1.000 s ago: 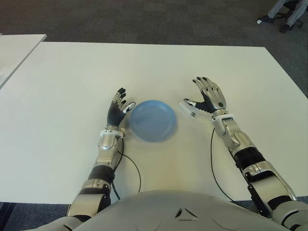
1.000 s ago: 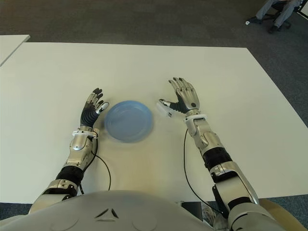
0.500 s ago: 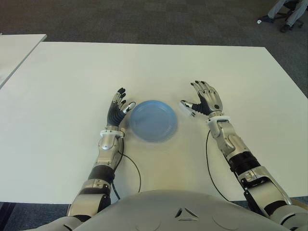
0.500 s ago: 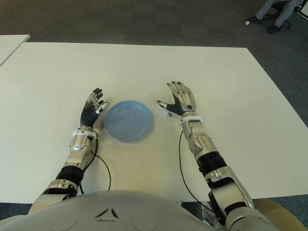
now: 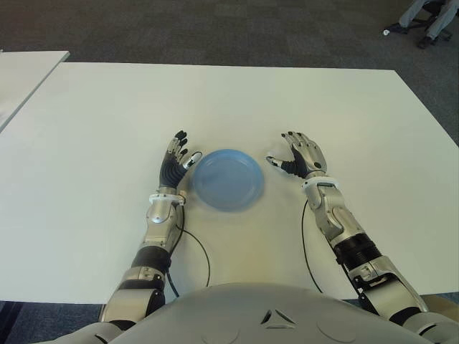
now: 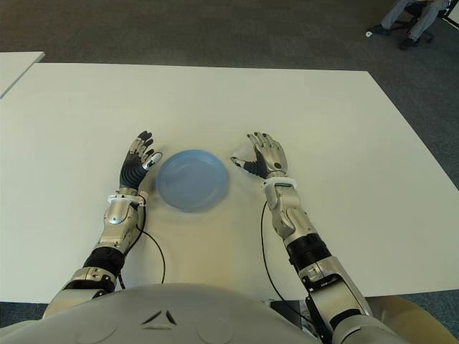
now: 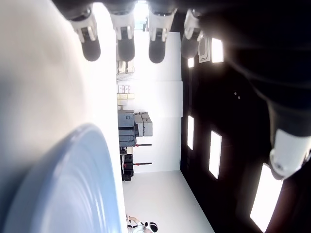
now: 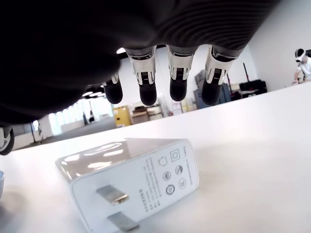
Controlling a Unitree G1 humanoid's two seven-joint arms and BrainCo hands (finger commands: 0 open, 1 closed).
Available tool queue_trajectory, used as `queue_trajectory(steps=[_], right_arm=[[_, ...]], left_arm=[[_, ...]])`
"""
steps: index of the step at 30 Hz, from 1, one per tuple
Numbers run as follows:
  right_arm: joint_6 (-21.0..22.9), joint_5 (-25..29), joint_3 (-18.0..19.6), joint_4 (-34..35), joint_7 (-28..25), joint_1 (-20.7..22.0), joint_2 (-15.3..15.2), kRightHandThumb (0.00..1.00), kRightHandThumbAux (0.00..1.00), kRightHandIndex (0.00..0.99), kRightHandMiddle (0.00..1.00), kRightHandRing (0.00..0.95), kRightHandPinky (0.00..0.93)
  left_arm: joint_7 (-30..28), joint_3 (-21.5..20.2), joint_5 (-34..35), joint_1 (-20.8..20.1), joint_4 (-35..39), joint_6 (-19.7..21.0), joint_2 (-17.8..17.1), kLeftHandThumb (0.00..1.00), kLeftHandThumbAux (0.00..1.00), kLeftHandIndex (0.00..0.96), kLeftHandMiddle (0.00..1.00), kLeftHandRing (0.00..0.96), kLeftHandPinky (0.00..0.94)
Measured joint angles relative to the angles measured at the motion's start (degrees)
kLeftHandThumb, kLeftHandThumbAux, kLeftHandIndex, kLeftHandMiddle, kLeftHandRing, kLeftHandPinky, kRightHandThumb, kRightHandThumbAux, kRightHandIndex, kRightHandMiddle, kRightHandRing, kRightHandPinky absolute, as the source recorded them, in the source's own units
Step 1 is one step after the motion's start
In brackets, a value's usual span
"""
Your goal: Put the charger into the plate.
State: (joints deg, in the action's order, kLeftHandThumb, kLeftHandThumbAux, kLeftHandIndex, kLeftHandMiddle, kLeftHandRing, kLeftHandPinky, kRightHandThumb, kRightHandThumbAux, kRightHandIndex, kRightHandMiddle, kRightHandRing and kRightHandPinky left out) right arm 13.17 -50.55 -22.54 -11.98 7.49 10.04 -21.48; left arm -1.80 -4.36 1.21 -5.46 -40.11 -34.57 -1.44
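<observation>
Two hands flank blue plate (image 5: 228,179) on white table (image 5: 229,100). Left hand (image 5: 176,159) beside plate's left edge, fingers extended, gripping nothing; no shift across the last second. Right hand (image 6: 264,155) just right of plate, lowered and drawn nearer to it compared with a second ago, when raised higher and farther to the right with charger clearly visible beside thumb. Now arched over white charger (image 8: 131,178), fingertips (image 8: 147,94) hanging above it, not yet closed; no contact visible in right wrist view. Charger lying on its side on table, prongs toward wrist camera, outside plate and close to its right rim; in the eye views only a sliver of white showing at thumb side of hand (image 6: 242,153). Meaning for task: reach still under way, grasp likely next, transfer not begun. Plate bare. Short sideways carry to the left needed after fingers close. Risk: smooth, flat block, prone to sliding away under a shallow pinch.
</observation>
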Motion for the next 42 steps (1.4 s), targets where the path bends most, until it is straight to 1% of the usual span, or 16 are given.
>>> queue_trajectory(steps=[4, 8, 12, 16, 23, 33, 42], right_arm=[[1.1, -0.1, -0.4, 0.8, -0.8, -0.9, 0.2, 0.278, 0.251, 0.0, 0.0, 0.006, 0.133], [1.5, -0.1, -0.9, 0.9, -1.0, -1.4, 0.2, 0.275, 0.242, 0.0, 0.0, 0.009, 0.126], [1.7, -0.1, -1.2, 0.8, -1.0, -1.6, 0.4, 0.271, 0.235, 0.0, 0.0, 0.01, 0.123], [1.7, 0.2, -1.2, 0.5, -1.0, -1.9, 0.7, 0.272, 0.23, 0.0, 0.0, 0.017, 0.142], [1.4, 0.5, -1.2, -0.5, 0.0, -2.3, 1.0, 0.281, 0.226, 0.0, 0.0, 0.014, 0.131], [0.5, 1.5, -0.9, -2.6, 1.4, -2.2, 1.4, 0.3, 0.216, 0.0, 0.0, 0.019, 0.143], [0.1, 2.9, -0.5, -5.6, 2.2, -0.4, 2.2, 0.292, 0.207, 0.0, 0.0, 0.016, 0.141]], left_arm=[[0.0, 0.0, 0.0, -0.1, 0.0, -0.1, 0.0, 0.0, 0.576, 0.004, 0.089, 0.084, 0.085], [0.0, 0.0, 0.0, -0.1, 0.0, -0.1, 0.1, 0.0, 0.577, 0.003, 0.086, 0.082, 0.078], [0.0, 0.0, 0.0, -0.1, -0.1, -0.1, 0.1, 0.0, 0.575, 0.002, 0.084, 0.079, 0.073], [0.0, 0.0, 0.0, -0.1, -0.1, -0.1, 0.1, 0.0, 0.568, 0.005, 0.085, 0.079, 0.081], [0.0, 0.0, 0.0, 0.1, 0.0, -0.2, 0.1, 0.0, 0.56, 0.006, 0.087, 0.082, 0.088], [0.0, 0.0, 0.1, 0.4, 0.7, -0.2, 0.1, 0.0, 0.551, 0.006, 0.09, 0.085, 0.089], [-0.4, 0.1, 0.6, 1.0, 1.4, -0.1, 0.1, 0.0, 0.542, 0.005, 0.092, 0.084, 0.084]])
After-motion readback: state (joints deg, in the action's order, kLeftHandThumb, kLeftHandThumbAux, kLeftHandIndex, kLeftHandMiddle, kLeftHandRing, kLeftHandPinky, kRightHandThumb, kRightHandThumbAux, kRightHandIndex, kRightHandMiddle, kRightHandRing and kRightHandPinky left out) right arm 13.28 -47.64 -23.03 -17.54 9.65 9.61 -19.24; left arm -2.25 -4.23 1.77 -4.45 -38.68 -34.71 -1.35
